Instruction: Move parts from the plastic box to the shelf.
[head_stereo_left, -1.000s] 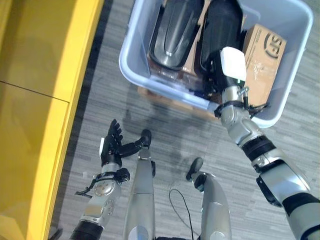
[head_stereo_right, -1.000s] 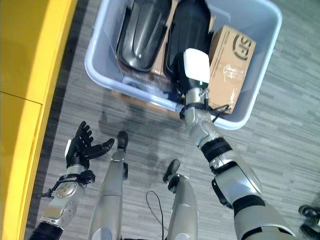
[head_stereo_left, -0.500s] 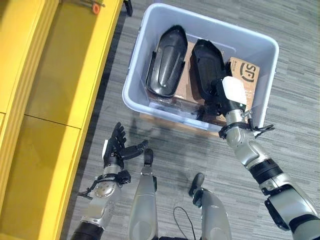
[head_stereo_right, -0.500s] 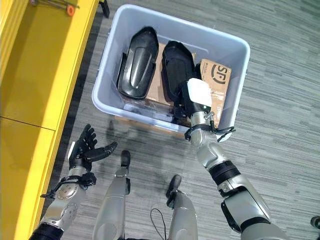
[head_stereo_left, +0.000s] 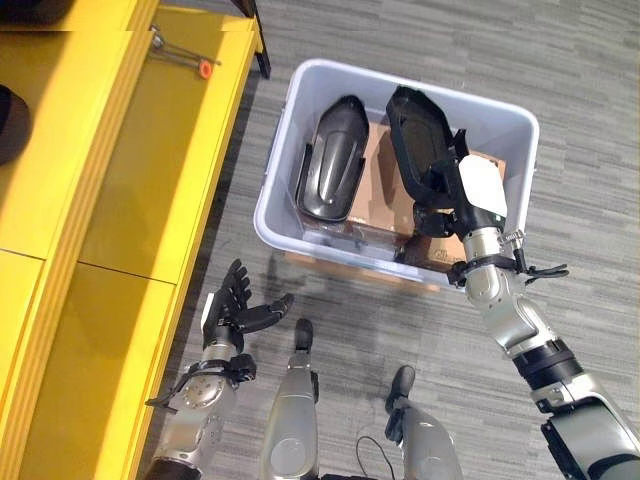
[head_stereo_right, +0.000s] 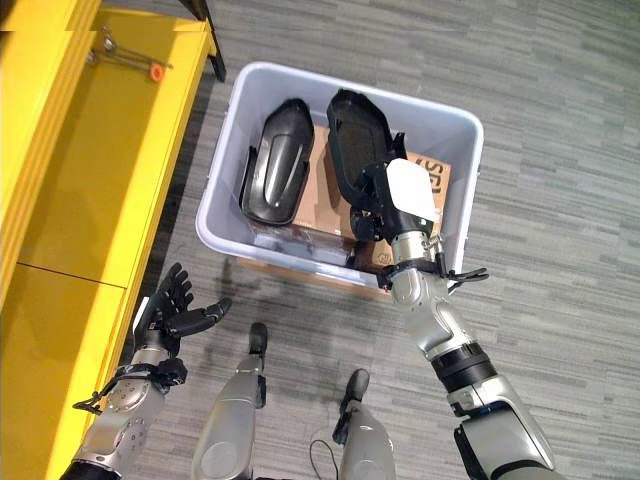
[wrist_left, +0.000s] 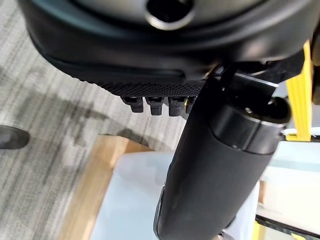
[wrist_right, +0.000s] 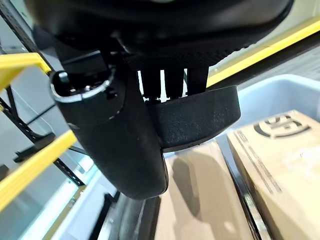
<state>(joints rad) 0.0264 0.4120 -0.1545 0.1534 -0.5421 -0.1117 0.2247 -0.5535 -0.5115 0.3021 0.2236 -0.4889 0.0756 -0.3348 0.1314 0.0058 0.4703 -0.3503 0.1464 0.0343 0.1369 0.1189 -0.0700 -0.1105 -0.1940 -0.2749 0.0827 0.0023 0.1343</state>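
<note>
A pale blue-grey plastic box (head_stereo_left: 285, 160) stands on the floor in front of me. One black shell-shaped part (head_stereo_left: 330, 175) lies in its left half on flat cardboard (head_stereo_left: 380, 185). A second black part (head_stereo_left: 418, 130) is tilted up, its far end above the box's rim. My right hand (head_stereo_left: 470, 195) is shut on its near end; in the right wrist view the thumb (wrist_right: 115, 140) and fingers clamp the part's edge (wrist_right: 200, 117). My left hand (head_stereo_left: 232, 310) hangs open over the floor, near the yellow shelf (head_stereo_left: 130, 170).
A printed carton (head_stereo_left: 445, 250) sits in the box's near right corner. The box rests on a wooden board (head_stereo_left: 300, 262). A metal tool with an orange tip (head_stereo_left: 185, 55) lies on the shelf, with a dark object (head_stereo_left: 10, 125) on the level above.
The camera has moved, so the box looks smaller and farther. My right hand has lifted the right black part from lying flat to tilted up above the rim. The left hand stays open.
</note>
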